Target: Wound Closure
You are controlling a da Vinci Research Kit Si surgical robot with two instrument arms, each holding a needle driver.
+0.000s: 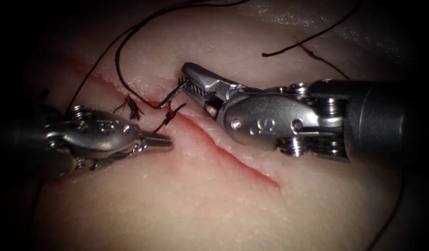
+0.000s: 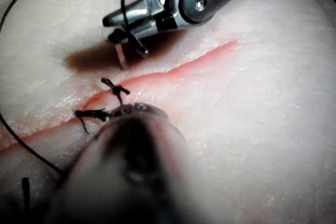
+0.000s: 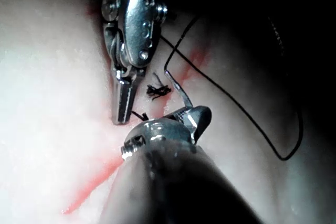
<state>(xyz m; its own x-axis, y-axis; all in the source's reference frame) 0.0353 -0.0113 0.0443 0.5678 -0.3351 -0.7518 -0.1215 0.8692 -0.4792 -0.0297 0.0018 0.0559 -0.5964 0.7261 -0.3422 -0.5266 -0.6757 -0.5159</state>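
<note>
Steel needle [image 1: 170,98] sits clamped near its tail in the right tool [image 1: 189,80] fingers at upper centre, free of the tissue [image 1: 177,200], above the cut [image 1: 233,158]. Left tool [image 1: 161,142] fingers together, empty. Keep that grip square; mind the knots [image 1: 130,108].

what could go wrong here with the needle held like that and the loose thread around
The right tool holds the needle near its thread end, jaws shut on it, tip near the cut; gripped that far back, it may swivel. The thread loops over the tissue beside two knotted stitches and might snag on them. The left tool, shut and holding nothing, sits close and could catch it.
</note>
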